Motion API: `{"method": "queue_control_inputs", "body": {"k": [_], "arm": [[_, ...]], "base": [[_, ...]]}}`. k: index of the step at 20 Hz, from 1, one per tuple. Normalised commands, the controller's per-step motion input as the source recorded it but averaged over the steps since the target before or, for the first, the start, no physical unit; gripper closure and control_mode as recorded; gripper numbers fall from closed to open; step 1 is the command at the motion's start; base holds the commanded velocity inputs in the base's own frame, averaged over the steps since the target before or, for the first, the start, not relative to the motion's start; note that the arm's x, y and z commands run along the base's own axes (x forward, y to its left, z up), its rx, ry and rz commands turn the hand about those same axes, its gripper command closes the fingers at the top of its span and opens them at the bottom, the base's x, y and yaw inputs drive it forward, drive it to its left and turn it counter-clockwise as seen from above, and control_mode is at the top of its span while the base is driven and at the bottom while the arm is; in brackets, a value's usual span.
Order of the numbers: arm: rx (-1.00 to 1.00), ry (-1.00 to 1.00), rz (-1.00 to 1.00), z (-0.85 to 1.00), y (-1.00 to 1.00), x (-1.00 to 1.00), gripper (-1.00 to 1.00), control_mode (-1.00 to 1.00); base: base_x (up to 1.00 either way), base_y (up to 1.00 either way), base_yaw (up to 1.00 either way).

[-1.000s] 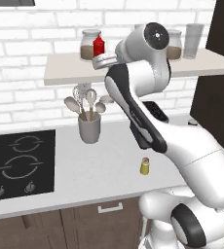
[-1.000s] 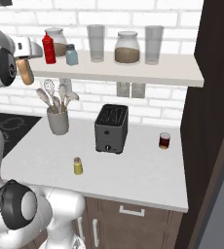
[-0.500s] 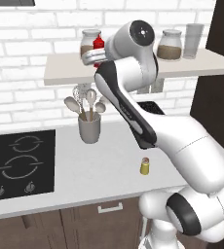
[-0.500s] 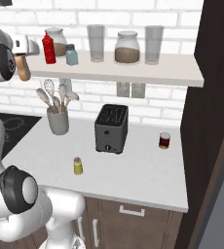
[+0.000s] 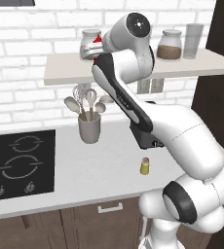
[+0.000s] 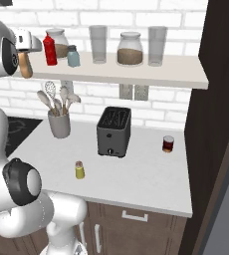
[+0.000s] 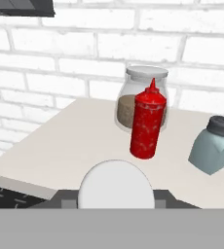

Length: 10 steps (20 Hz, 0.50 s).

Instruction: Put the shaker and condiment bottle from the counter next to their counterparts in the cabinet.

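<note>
- Right base view: the white arm's pincer (image 6: pixel 25 50) is raised to shelf height at the left end of the open pale beige wall shelf (image 6: pixel 176 74), closed around the slim tan-orange condiment bottle with a pale whitish cap (image 6: pixel 25 64), which hangs upright below the white hand.
- Just past the pincer, on the shelf board, stands the red squeeze bottle with a pointed cap (image 6: pixel 50 49); beside it, farther from the pincer, is the small blue-grey shaker with a dark cap (image 6: pixel 73 56).
- A clear glass jar with brown contents (image 6: pixel 61 44) stands behind the red bottle, against the white brick.
- Hand view: the held bottle's round whitish cap (image 7: pixel 115 187) sits at the bottom centre between the fingertips, the red bottle (image 7: pixel 147 121) straight ahead, the blue-grey shaker (image 7: pixel 214 144) off to one side and tilted in this rolled view.
- Far below the pincer, the small yellow-olive cylindrical shaker with a dark reddish top (image 6: pixel 79 170) stands upright on the long pale grey-white table (image 6: pixel 151 179), in front of a black toaster (image 6: pixel 114 131).
- In the left base view the same small shaker (image 5: pixel 144 166) stands near the table's front edge.
</note>
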Motion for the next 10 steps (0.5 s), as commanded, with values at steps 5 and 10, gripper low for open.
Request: {"method": "queue_control_inputs", "body": {"k": [5,10], "arm": [[0.0,0.04,-0.06,0.0,0.11,0.41,1.0,-1.0],[0.0,0.02,-0.07,0.0,0.12,0.33,1.0,-1.0]], "base": [[0.0,0.0,0.0],[0.0,0.0,0.0]]}}
